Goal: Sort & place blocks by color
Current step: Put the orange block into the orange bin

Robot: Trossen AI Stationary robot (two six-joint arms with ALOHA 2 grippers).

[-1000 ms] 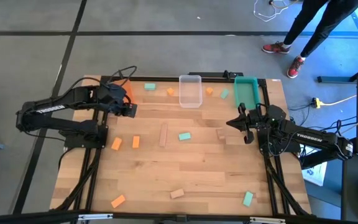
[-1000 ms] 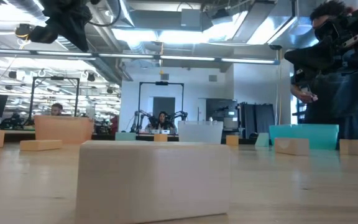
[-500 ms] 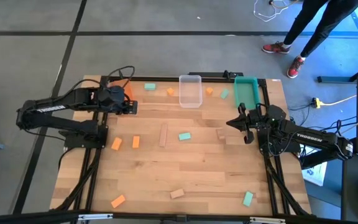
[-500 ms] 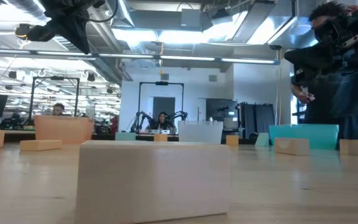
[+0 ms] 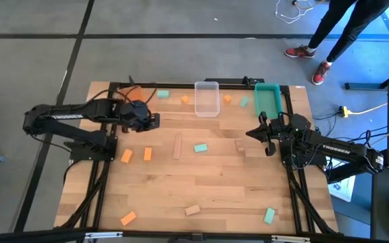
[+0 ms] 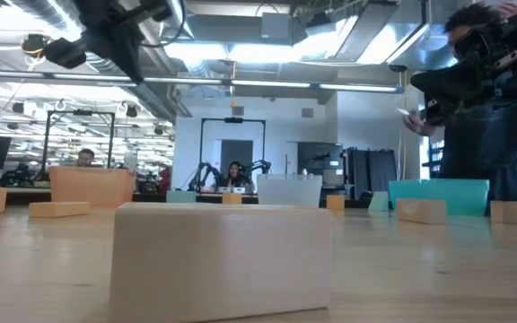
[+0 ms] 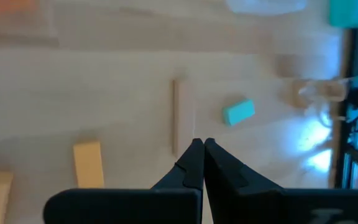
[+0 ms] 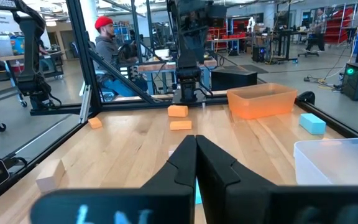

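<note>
Across the table (image 5: 208, 182) lay the blocks, scattered: orange (image 5: 147, 154), teal (image 5: 200, 148) and a long plain wood one (image 5: 177, 146). They looked light and rigid, best pinched across their short sides. Left claw (image 5: 152, 121), closed and empty, had swung from the orange bin toward them; right claw (image 5: 261, 133) waited closed.

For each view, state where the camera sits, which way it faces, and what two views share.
High view: above the table, looking straight down; both arms, left tool and right tool show.
Low view: at table height, looking level across past a plain wood block; arms enter from above.
Left wrist view: looks down past its shut fingers at a teal block.
Right wrist view: looks across past its shut fingers at the orange bin.
Shared: high and left wrist views show that teal block.
</note>
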